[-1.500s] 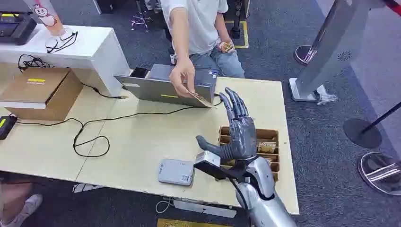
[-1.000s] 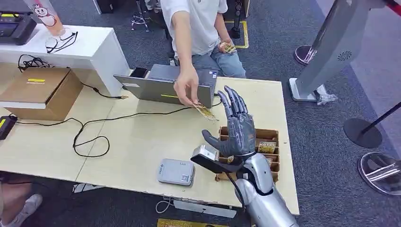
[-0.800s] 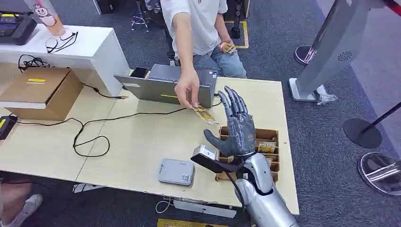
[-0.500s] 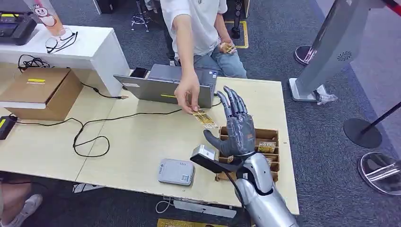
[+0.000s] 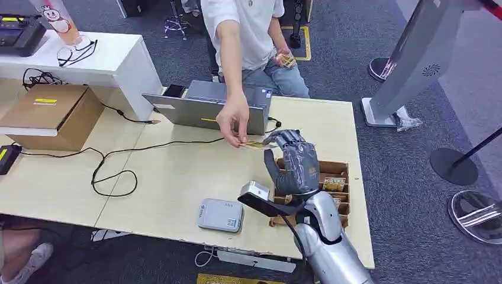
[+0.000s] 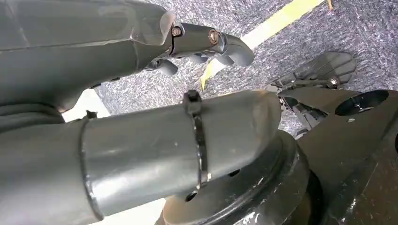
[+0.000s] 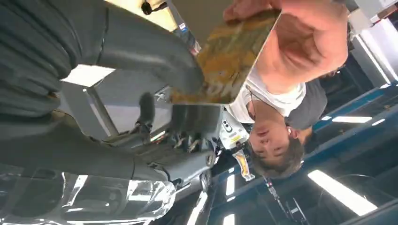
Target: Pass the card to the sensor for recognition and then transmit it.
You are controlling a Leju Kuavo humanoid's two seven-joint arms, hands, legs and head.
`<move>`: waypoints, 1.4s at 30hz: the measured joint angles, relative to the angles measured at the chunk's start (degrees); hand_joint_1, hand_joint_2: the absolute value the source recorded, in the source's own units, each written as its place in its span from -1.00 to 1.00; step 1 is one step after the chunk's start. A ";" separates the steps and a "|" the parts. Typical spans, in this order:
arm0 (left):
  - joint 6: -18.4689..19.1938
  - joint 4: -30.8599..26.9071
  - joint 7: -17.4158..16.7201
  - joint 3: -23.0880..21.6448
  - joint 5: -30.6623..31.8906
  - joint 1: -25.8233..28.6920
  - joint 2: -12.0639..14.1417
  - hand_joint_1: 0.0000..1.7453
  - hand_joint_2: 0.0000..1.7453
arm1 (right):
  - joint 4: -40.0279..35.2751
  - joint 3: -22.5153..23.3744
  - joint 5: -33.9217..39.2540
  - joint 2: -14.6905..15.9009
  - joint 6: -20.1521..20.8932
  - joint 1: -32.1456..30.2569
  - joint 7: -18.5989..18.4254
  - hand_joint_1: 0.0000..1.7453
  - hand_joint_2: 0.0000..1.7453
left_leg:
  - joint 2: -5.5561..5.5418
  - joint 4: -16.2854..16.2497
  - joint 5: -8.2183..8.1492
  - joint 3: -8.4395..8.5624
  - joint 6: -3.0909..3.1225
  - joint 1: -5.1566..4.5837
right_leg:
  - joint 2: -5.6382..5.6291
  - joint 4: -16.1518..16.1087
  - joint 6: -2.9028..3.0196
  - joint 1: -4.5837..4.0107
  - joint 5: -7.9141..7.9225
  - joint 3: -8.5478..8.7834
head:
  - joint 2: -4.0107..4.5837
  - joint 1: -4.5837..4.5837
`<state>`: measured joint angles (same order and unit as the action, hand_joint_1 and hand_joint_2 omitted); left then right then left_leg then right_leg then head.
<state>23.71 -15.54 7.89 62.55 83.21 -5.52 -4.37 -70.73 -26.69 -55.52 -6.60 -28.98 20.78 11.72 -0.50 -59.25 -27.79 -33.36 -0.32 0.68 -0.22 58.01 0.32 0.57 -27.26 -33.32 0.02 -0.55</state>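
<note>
We are seeing a pale wooden table (image 5: 177, 177) bearing a grey laptop (image 5: 207, 109), a grey card sensor (image 5: 220, 215), a divided cardboard tray (image 5: 337, 171), black cables (image 5: 112, 171)

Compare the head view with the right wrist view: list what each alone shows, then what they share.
Head view alone: the grey card reader, the compartment tray and a cardboard box.

Right wrist view alone: ceiling lights overhead and the card's printed yellow-brown face seen close.

Both: part of the table and the laptop, and the right robot hand closing on the card, which the person's hand also holds.
</note>
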 joint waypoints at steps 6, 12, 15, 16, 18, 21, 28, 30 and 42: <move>0.00 0.00 -0.09 -0.02 -0.18 -0.02 0.00 -1.00 -1.00 | 0.00 0.00 0.02 -0.17 0.50 0.00 -0.15 1.00 1.00 | 0.00 0.00 0.00 0.00 0.00 0.00 | 0.00 0.00 0.00 0.00 0.00 0.00 | 0.00 0.00; 0.00 0.00 -0.11 -0.07 -0.44 -0.02 0.00 -1.00 -1.00 | 0.00 0.00 0.00 -0.20 0.96 0.00 -0.13 1.00 1.00 | 0.00 0.00 0.00 0.00 0.00 0.00 | 0.00 0.00 0.00 0.00 0.00 0.00 | 0.00 0.00; 0.00 0.00 -0.11 -0.09 -0.79 -0.02 0.00 -1.00 -1.00 | 0.04 0.00 0.02 -0.26 1.07 0.00 0.04 1.00 1.00 | 0.00 0.00 0.00 0.00 0.00 0.00 | 0.00 0.00 0.00 0.00 0.00 0.00 | 0.00 0.00; 0.00 0.00 -0.11 -0.09 -0.92 -0.01 0.00 -1.00 -1.00 | 0.04 0.00 0.07 -0.28 1.16 0.01 0.09 1.00 1.00 | 0.00 0.00 0.00 0.00 0.00 0.00 | 0.00 0.00 0.00 0.00 0.00 0.00 | 0.00 0.00; 0.00 0.00 -0.11 -0.09 -1.01 -0.01 0.00 -1.00 -1.00 | 0.04 0.00 0.17 -0.33 1.33 0.01 0.20 1.00 1.00 | 0.00 0.00 0.00 0.00 0.00 0.00 | 0.00 0.00 0.00 0.00 0.00 0.00 | 0.00 0.00; -0.02 0.02 -0.11 -0.09 -1.05 0.01 0.00 -1.00 -1.00 | 0.07 0.00 0.24 -0.33 1.40 0.01 0.28 1.00 1.00 | 0.00 0.00 0.00 0.00 0.00 0.00 | 0.00 0.00 0.00 0.00 0.00 0.00 | 0.00 0.00; 0.00 0.02 -0.13 -0.15 -1.62 0.00 0.00 -1.00 -1.00 | 0.11 0.00 3.96 -0.52 2.76 -0.05 1.90 1.00 1.00 | 0.00 0.00 0.00 0.00 0.00 0.00 | 0.00 0.00 0.00 0.00 0.00 0.00 | 0.00 0.00; 0.00 0.00 -0.15 -0.17 -1.88 0.02 0.00 -1.00 -1.00 | -0.13 0.00 5.49 -0.63 3.70 -0.12 2.47 1.00 1.00 | 0.00 0.00 0.00 0.00 0.00 0.00 | 0.00 0.00 0.00 0.00 0.00 0.00 | 0.00 0.00; 0.20 0.09 -0.17 -1.20 -3.41 0.11 0.11 -1.00 -1.00 | -5.23 -0.66 16.69 -0.66 13.52 -1.22 6.10 1.00 1.00 | 0.00 0.00 0.00 0.00 0.00 0.00 | 0.00 0.00 0.00 0.00 0.00 0.00 | 0.00 0.00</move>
<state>23.91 -15.45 7.72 61.35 79.80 -5.41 -4.26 -75.96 -27.34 -38.83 -7.26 -15.46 19.56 17.82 -0.50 -59.25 -27.79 -33.36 -0.32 0.68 -0.21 58.02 0.32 0.57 -27.26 -33.32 0.02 -0.55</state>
